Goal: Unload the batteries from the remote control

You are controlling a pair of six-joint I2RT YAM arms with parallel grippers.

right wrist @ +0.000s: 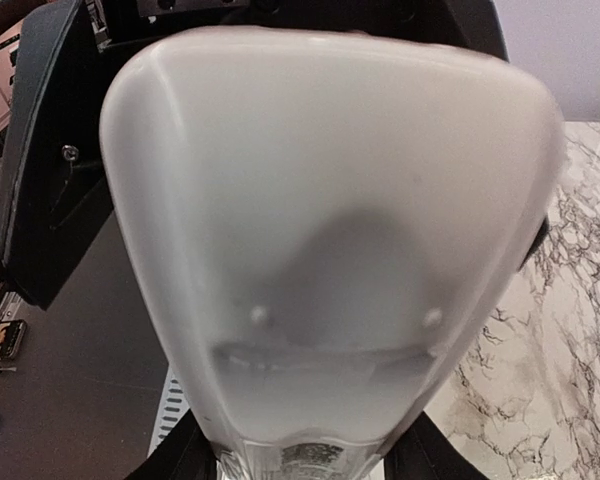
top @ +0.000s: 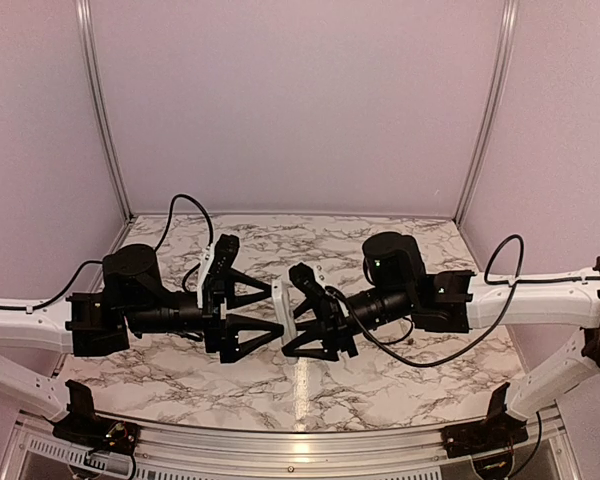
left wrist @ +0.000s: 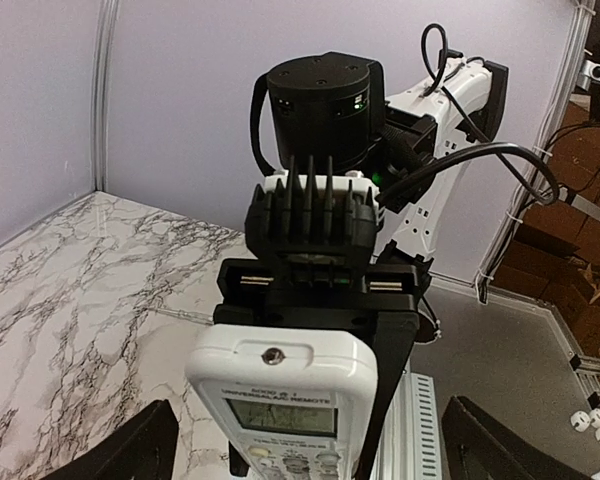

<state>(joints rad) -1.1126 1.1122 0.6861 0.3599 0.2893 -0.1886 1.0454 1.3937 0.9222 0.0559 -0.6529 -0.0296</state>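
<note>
The white remote control (top: 283, 312) is held in the air between the two arms. My right gripper (top: 298, 312) is shut on its long edges; a black finger (left wrist: 395, 380) runs along its side. The left wrist view shows the remote's face (left wrist: 280, 390) with its grey display. The right wrist view shows its pale back (right wrist: 330, 250), with a seam and two small bumps and no dark recess showing. My left gripper (top: 276, 313) is open, its fingers (left wrist: 145, 445) spread wide on either side of the remote without touching it. The batteries are hidden.
The marble table top (top: 338, 230) lies below both arms, with pale walls on three sides. A slotted metal rail (left wrist: 405, 430) runs along the near edge. Cables (top: 450, 350) hang from the right arm.
</note>
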